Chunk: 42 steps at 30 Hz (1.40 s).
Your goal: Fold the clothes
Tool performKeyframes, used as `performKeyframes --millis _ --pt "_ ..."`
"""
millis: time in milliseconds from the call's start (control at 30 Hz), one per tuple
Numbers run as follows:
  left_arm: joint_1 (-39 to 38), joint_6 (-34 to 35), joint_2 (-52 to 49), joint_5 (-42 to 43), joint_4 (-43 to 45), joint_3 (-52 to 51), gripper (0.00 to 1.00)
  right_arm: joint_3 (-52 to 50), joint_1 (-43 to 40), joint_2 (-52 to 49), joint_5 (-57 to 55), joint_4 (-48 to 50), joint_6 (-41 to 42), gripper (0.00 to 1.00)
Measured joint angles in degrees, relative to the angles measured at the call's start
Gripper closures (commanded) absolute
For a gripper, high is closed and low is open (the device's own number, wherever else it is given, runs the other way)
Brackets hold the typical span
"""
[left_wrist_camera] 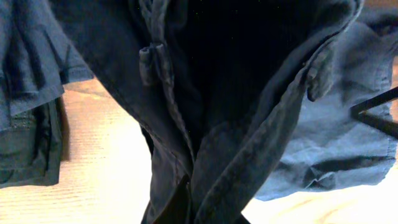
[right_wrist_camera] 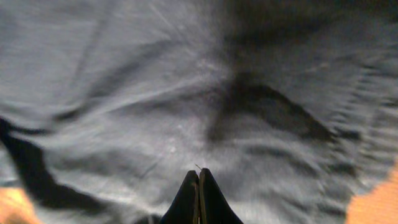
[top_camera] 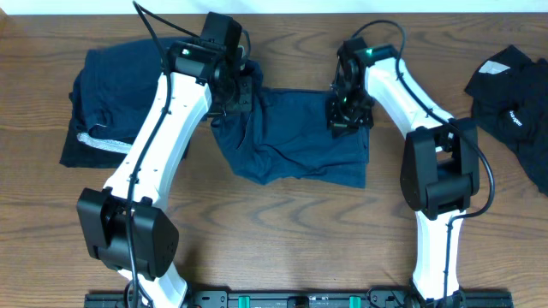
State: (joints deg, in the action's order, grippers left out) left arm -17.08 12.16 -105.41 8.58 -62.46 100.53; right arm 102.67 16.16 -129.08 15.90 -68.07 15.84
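Observation:
Wide navy-blue shorts (top_camera: 291, 141) lie across the middle of the table, their left top corner raised. My left gripper (top_camera: 238, 92) is shut on that corner. In the left wrist view the waistband with its belt loops (left_wrist_camera: 152, 62) hangs bunched in front of the camera and hides the fingers. My right gripper (top_camera: 347, 115) is over the shorts' top right corner. In the right wrist view its fingertips (right_wrist_camera: 199, 174) are pressed together just above the blurred blue cloth (right_wrist_camera: 155, 93), with nothing seen between them.
A pile of navy-blue garments (top_camera: 107, 107) with a white band sits at the back left, also seen as cloth (left_wrist_camera: 25, 93) at the left edge of the left wrist view. A black garment with white marks (top_camera: 514, 98) lies at the far right. Wooden table (top_camera: 282, 231).

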Motion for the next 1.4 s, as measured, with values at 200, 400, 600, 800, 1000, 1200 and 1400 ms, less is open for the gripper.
performKeyframes --millis 200,400,600,800,1000,1200,1400 --pt "-0.55 0.04 0.0 0.02 -0.44 2.78 0.93 -4.85 0.04 0.0 0.83 4.17 -0.02 0.99" --pt "-2.45 0.7 0.04 0.0 -0.35 4.11 0.93 -5.35 0.04 0.0 1.05 5.03 -0.02 0.99" --pt "-4.96 1.79 0.04 0.02 1.01 4.11 0.93 -5.35 0.04 0.0 1.09 5.35 -0.02 0.99" --pt "-7.56 3.3 0.04 0.0 3.5 4.11 0.93 -5.35 0.04 0.0 1.16 5.84 -0.02 0.99" --pt "-10.69 4.79 -0.2 0.0 6.32 4.13 0.93 -5.35 0.09 0.0 1.2 6.36 -0.02 0.99" --pt "-13.99 5.92 -1.11 0.0 8.79 4.13 0.93 -6.1 0.28 0.0 1.22 8.37 0.0 0.99" --pt "-16.92 6.47 -1.16 0.02 10.01 4.13 0.93 -8.17 0.7 0.92 1.73 11.5 0.0 0.99"
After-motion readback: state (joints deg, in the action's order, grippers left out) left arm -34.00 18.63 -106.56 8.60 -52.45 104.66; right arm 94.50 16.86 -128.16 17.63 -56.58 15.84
